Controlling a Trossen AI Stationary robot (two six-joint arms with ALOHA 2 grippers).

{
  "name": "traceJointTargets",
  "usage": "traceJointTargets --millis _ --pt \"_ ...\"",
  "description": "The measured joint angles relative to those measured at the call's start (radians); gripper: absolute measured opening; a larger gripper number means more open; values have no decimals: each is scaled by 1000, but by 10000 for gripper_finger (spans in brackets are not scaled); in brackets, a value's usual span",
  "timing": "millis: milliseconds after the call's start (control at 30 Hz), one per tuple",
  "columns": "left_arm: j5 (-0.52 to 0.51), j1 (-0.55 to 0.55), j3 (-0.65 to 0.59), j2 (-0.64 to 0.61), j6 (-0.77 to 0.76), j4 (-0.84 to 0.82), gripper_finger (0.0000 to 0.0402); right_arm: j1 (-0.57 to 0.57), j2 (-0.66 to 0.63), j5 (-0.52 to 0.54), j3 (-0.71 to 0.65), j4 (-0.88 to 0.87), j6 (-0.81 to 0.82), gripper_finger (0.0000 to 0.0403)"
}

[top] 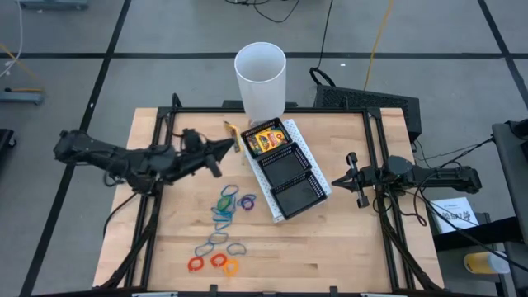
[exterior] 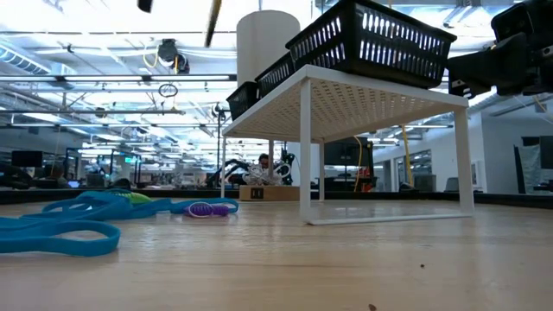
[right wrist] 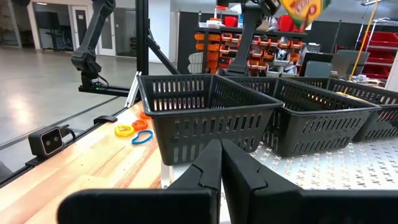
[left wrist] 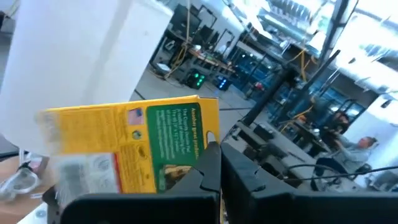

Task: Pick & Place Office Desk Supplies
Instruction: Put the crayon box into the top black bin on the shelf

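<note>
My left gripper (top: 224,148) (left wrist: 219,158) hangs above the table just left of the black mesh tray (top: 290,169), shut on a yellow-and-green crayon box (top: 232,136) (left wrist: 137,146). That box also shows high up in the right wrist view (right wrist: 301,9). Another crayon box lies in the tray's far compartment. Rubber-band loops (top: 224,206) (exterior: 60,229) lie scattered flat on the wood nearer the front, with orange ones (top: 214,262) closest. My right gripper (top: 351,176) (right wrist: 221,152) waits shut beside the tray's right side, touching nothing. My left gripper holds the crayon box by one lower corner (left wrist: 208,144), pinched between the two fingers; the fingers themselves hide the exact spot. The box is lifted clear of the table and stands out to one side of the fingertips, its printed face turned to the wrist camera.
The tray sits on a white perforated riser (exterior: 346,95) standing on thin legs. A tall white cup (top: 261,74) stands at the table's far edge, just beyond the tray. Bare wood lies along the near edge and at the right front (top: 330,247).
</note>
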Motion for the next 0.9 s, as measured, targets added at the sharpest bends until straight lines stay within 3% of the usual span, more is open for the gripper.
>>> traceJointTargets --millis 333,700,900 --pt "224 187 0 204 -44 201 1 0 0 0 0 0 0 0" --pt "352 303 0 384 -169 357 1 0 0 0 0 0 0 0" --pt "358 318 0 433 -182 411 1 0 0 0 0 0 0 0"
